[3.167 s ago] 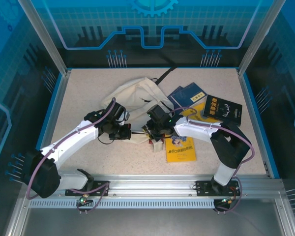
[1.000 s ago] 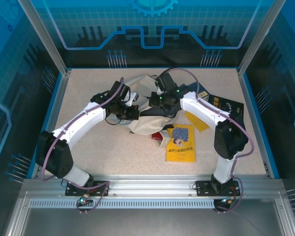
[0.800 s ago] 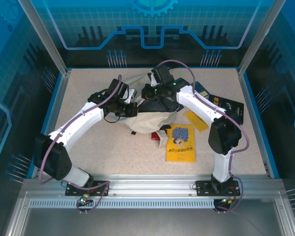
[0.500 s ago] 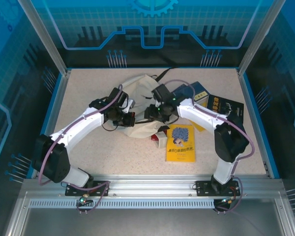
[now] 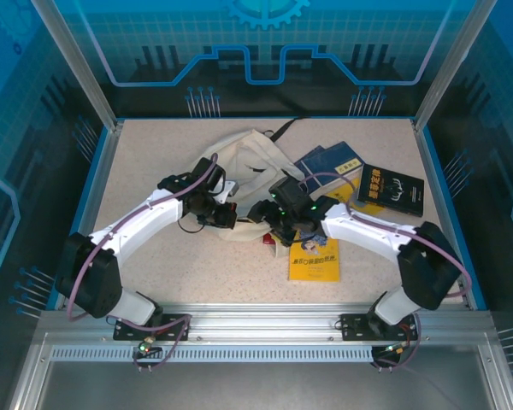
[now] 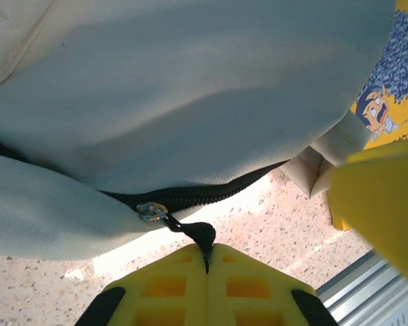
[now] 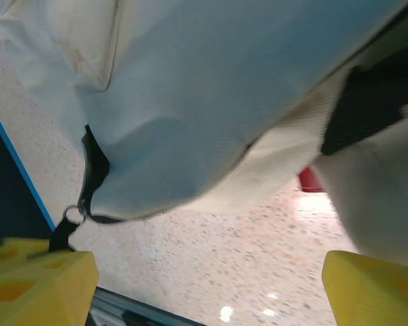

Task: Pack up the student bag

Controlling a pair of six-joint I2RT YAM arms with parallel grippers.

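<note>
The left gripper [image 6: 207, 261] is clenching the bag's [image 6: 190, 102] zip pull [image 6: 192, 231] for unzipping, while the released right gripper [image 7: 207, 272], at its 3 o'clock, is likely needing to brace the bag.

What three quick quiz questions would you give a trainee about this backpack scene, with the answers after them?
1. True or false: the left tool is pinching the black zipper pull of the student bag.
2. Pick one: the right tool is A) open, with nothing held, B) shut on a strap, C) shut on a pen.
3. Fill the gap: the book nearest the arm bases has a ___ cover.

Key: 1 true; 2 A; 3 yellow.
</note>
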